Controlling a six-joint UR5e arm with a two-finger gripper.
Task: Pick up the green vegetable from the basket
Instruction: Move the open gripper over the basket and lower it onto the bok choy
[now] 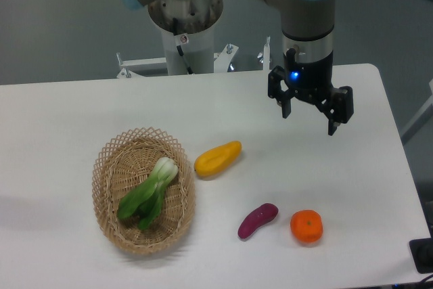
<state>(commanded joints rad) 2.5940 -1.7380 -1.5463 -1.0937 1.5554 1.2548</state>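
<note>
**A:** What does the green vegetable look like?

**B:** The small bok choy with a white bulbous stem and dark green leaves (pixel 149 193) lies inside the oval tan wicker basket with the scalloped open-weave rim (pixel 108 156). Its white base points up and to the right, toward the far rim; the leaves trail down to the left, toward the basket's middle. It lies flat, slanted across the bottom, with nothing else in there beside it.

**A:** And the tool?

**B:** The black two-finger gripper (pixel 308 120) hangs above the white table (pixel 67 113), well to the right of the basket and farther back. Its fingers are spread wide apart and hold nothing (a small blue light glows on the wrist just above them).

**A:** What lies between?

**B:** A yellow oblong fruit (pixel 218 158) sits just off the basket's right rim, apart from it. Nearer the front edge are a purple eggplant-like piece (pixel 257 220) and, just beside it, a round orange fruit (pixel 306 227). The stretch of tabletop under the gripper is bare. The basket sits left of centre, inside the table's front edge. The table's right edge runs near the orange fruit.
</note>
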